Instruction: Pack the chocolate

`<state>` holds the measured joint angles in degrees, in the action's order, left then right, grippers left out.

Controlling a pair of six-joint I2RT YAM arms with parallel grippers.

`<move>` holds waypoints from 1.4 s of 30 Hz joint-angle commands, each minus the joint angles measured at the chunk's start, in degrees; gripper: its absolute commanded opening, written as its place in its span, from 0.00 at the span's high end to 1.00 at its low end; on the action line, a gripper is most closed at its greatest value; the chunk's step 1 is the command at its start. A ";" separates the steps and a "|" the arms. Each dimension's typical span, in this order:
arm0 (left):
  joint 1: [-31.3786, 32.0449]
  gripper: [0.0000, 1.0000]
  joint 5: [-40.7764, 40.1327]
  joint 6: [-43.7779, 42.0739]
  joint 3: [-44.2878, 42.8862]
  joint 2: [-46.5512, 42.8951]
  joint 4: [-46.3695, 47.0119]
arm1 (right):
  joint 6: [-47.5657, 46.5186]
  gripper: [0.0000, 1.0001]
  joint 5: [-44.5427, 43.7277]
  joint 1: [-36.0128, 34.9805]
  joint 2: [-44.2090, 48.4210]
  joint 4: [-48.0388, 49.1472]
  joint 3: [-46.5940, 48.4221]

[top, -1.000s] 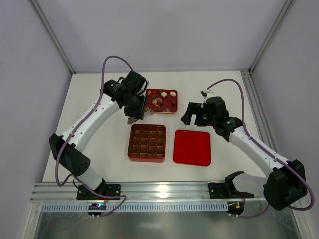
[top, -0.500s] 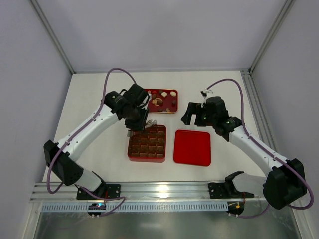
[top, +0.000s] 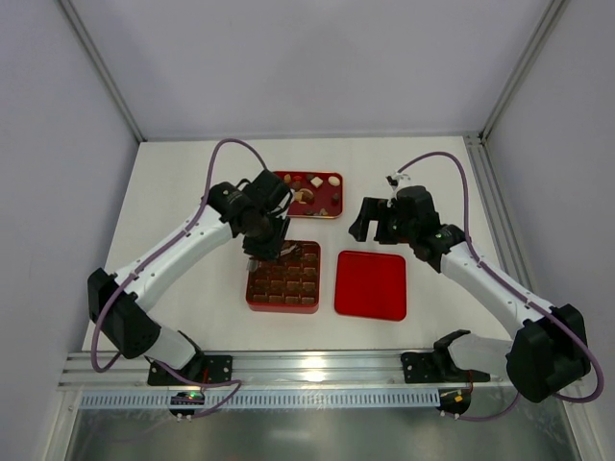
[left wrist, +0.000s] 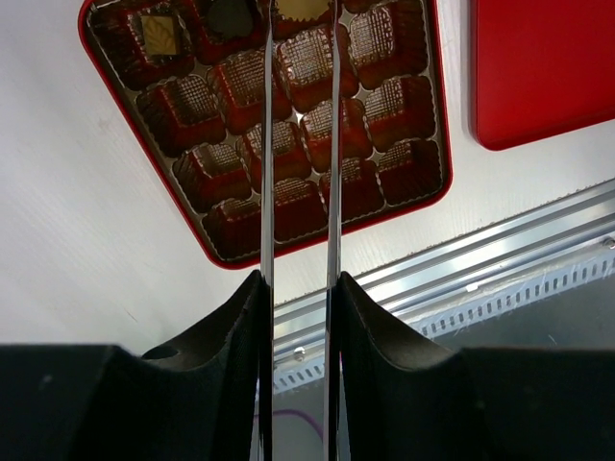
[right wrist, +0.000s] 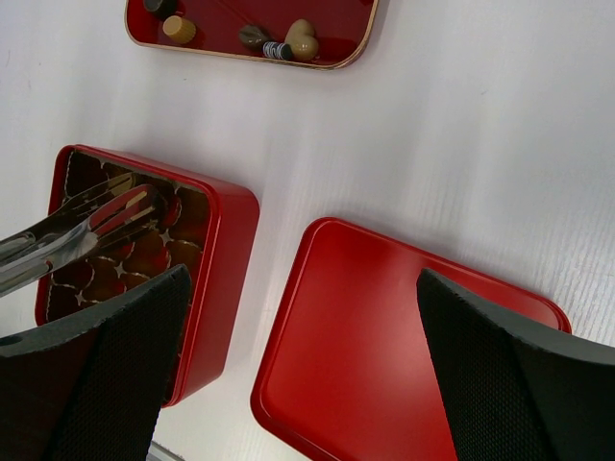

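Chocolate pieces (right wrist: 302, 40) lie in the tray (right wrist: 336, 19) at 12 o'clock from the box (right wrist: 226, 259), and two more sit in the box's far cells. The left gripper (top: 271, 252) hangs over the box's 11 o'clock corner, its thin blades pinching a tan piece (left wrist: 303, 8). The right gripper (top: 371, 223), jaws spread wide and empty, hovers at 12 o'clock from the lid (top: 371, 284).

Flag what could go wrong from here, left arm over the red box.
1. The tan chocolate piece, held between the left arm's thin metal blades, hangs over the square red box with brown grid compartments; released off-centre, it may land on a divider or the neighbouring cell's dark piece.
2. The blade tips reach low and could snag the liner.
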<state>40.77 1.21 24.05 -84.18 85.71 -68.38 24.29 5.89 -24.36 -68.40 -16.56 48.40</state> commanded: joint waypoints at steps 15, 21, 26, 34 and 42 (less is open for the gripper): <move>0.27 0.55 -2.34 0.21 -3.87 -1.86 0.62 | -0.04 0.00 -0.09 0.19 -0.06 2.05 0.90; -0.08 0.54 -6.04 -0.67 -14.32 1.38 -1.49 | -0.30 0.00 0.17 0.28 -0.77 2.23 1.52; -2.88 0.54 -6.66 -1.11 -22.75 10.16 0.52 | -0.56 0.00 0.44 0.19 -1.12 2.06 1.96; -6.23 0.55 -6.84 -1.82 -38.50 27.04 -0.53 | -1.00 0.00 1.05 0.36 -0.33 1.44 1.87; -7.46 0.55 -5.35 -1.29 -42.38 35.13 0.17 | -1.62 0.00 0.97 0.98 0.46 1.61 0.82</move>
<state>33.47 -4.84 23.33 -123.72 121.23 -68.90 23.86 6.66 -23.92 -69.47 -16.34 48.42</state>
